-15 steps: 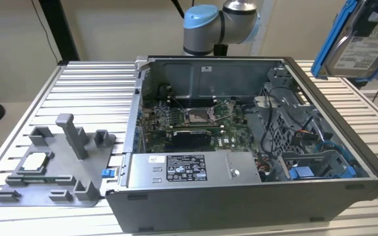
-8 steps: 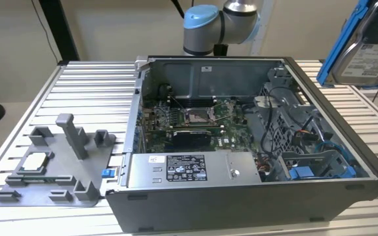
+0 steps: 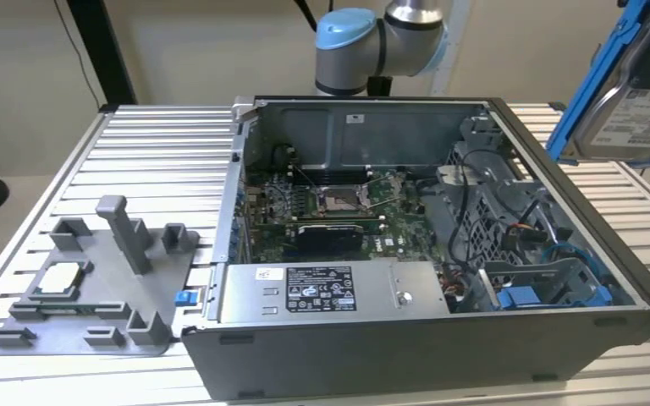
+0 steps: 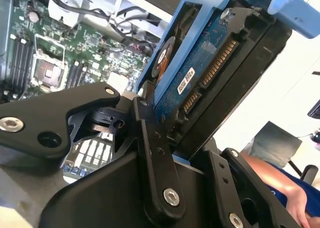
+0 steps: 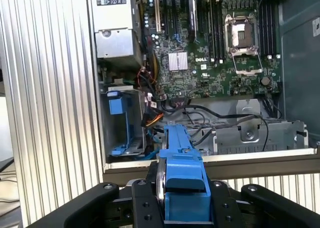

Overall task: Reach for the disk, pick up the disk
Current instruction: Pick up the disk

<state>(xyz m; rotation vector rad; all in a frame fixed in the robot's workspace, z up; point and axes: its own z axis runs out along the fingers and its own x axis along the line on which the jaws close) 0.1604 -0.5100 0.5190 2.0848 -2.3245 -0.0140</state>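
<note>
Already the disk [image 3: 632, 80] is off the machine and up in the air: in the exterior view it hangs at the exterior view's right edge, tilted, its white-labelled silver face showing inside the bright blue frame, above the ribbed metal table [image 3: 145, 161] and beside the rim of the open computer case [image 3: 415, 254]. In both wrist views the gripper [image 5: 182, 200] has its black fingers [image 4: 152, 153] pressed against the two flat sides of the disk [image 4: 200, 73], closed as far as the drive's thickness allows, so the drive stands on edge between them. The second wrist view shows the circuit-board underside and the connector row; the first wrist view looks down along the blue frame [image 5: 181, 163]. Below it the case lies open with the green motherboard [image 5: 210, 53] and its bare processor socket [image 5: 242, 36], the grey power supply [image 3: 325, 292], and a drive bay with blue plastic parts [image 5: 122, 118]. On the table toward the exterior view's left sits a grey fixture [image 3: 94, 288] holding a small square silver chip [image 3: 58, 277], well apart from the gripper. A person's bare forearm beside blue clothing [image 4: 280, 183] appears in the second wrist view.
</note>
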